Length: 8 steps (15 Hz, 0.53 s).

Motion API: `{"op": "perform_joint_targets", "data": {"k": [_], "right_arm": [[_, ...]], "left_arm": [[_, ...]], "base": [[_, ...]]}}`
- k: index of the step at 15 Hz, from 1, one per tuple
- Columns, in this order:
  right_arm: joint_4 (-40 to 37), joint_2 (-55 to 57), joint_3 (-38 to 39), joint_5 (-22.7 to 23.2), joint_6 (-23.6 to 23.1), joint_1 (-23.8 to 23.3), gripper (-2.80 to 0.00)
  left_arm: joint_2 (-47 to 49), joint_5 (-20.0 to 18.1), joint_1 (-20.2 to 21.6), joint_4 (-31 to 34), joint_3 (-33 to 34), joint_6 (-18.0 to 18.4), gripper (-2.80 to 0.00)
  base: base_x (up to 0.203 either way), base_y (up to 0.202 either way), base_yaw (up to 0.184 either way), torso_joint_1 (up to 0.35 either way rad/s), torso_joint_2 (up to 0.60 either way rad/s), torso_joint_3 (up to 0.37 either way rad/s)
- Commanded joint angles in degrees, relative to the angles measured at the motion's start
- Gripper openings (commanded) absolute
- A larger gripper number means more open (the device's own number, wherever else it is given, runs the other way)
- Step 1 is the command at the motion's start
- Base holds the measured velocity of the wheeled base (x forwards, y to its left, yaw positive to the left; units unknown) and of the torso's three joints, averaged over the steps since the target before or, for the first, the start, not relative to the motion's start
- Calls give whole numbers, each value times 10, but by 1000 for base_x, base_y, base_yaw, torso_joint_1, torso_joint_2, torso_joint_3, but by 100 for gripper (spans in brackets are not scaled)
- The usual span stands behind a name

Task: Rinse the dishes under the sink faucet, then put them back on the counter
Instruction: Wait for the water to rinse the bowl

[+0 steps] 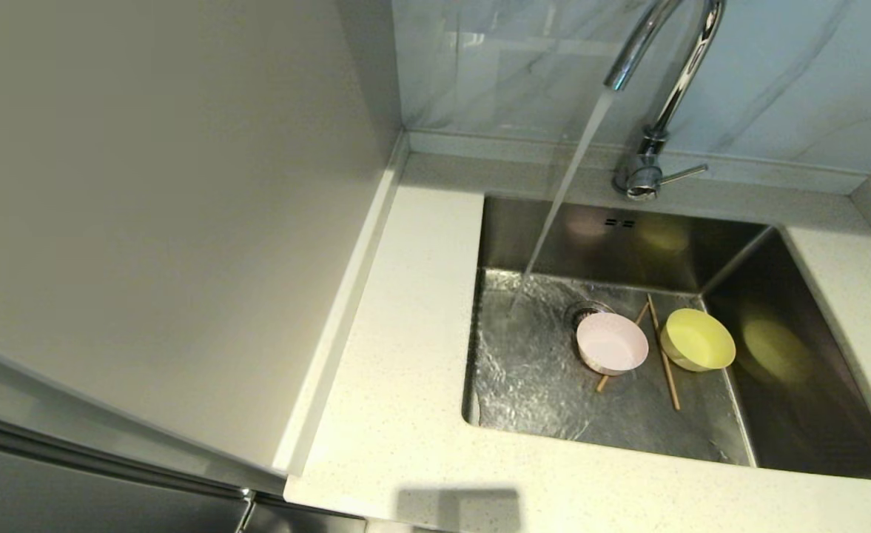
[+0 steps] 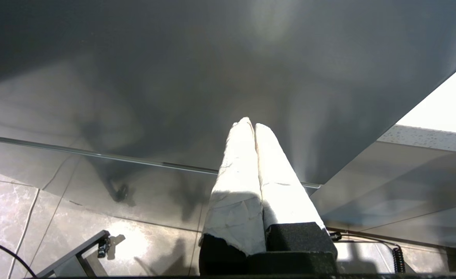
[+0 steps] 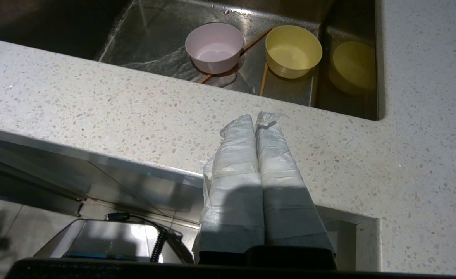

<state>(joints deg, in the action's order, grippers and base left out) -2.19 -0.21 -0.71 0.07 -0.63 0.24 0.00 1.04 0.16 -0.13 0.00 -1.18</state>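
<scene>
A pale pink bowl (image 1: 611, 342) (image 3: 214, 46) and a yellow bowl (image 1: 697, 339) (image 3: 293, 50) stand upright on the floor of the steel sink (image 1: 539, 370) (image 3: 154, 46), beside the round drain (image 1: 582, 312). Two brown chopsticks (image 1: 663, 352) (image 3: 263, 79) lie between and under them. Water runs from the chrome faucet (image 1: 661, 111) onto the sink floor left of the bowls. My right gripper (image 3: 255, 118) is shut and empty, low over the counter's (image 1: 398, 355) (image 3: 96, 108) front edge. My left gripper (image 2: 250, 124) is shut and empty, parked beside a grey cabinet panel (image 2: 173, 77). Neither arm shows in the head view.
A tall grey cabinet side (image 1: 146, 207) bounds the counter on the left. The marbled wall panel (image 1: 790, 81) stands behind the faucet, whose side lever (image 1: 683, 174) points right. The yellow bowl stands close to the sink's right wall (image 1: 790, 355).
</scene>
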Motion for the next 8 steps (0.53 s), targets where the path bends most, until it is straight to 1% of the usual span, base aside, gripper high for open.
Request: {"op": "perform_joint_targets", "data": {"k": [1, 4, 8], "right_arm": [[0, 2, 0, 0, -1, 0, -280], [20, 2, 6, 0, -1, 0, -280], [21, 2, 7, 0, -1, 0, -280]], "left_arm": [[-2, 0, 0, 0, 0, 0, -280], [-2, 0, 0, 0, 0, 0, -280], [-2, 0, 0, 0, 0, 0, -280]], "base": [[0, 0, 0, 0, 0, 0], [0, 0, 0, 0, 0, 0], [0, 0, 0, 0, 0, 0]]}}
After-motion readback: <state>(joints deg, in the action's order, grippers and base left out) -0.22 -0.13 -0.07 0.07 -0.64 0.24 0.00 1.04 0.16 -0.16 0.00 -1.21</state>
